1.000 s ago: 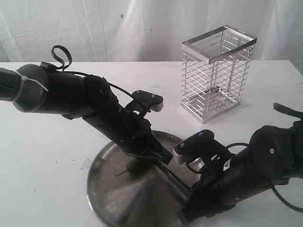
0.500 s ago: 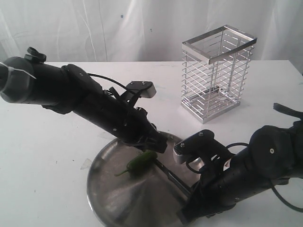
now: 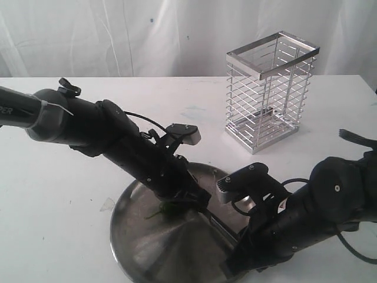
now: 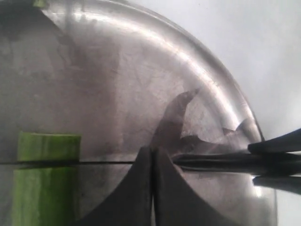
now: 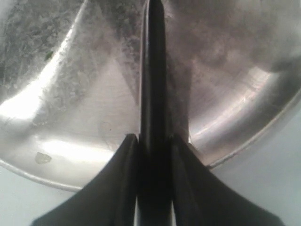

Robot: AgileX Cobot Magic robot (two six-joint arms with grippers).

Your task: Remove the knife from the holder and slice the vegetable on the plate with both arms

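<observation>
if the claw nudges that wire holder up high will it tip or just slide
The holder is tall on a small base, so a high push would probably tip it. It is open wire and looks empty, so likely light and quick to slide on the smooth table.

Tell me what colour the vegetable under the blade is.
Green: the vegetable has glossy skin with a paler green cut end. It shows best in the left wrist view.

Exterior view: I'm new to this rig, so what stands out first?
Two bulky black arms meet over the round brushed-metal plate at the front. The right end effector grips the slim dark knife, while the left end effector presses shut beside the green chilli. Behind stands the silver wire holder.
</observation>
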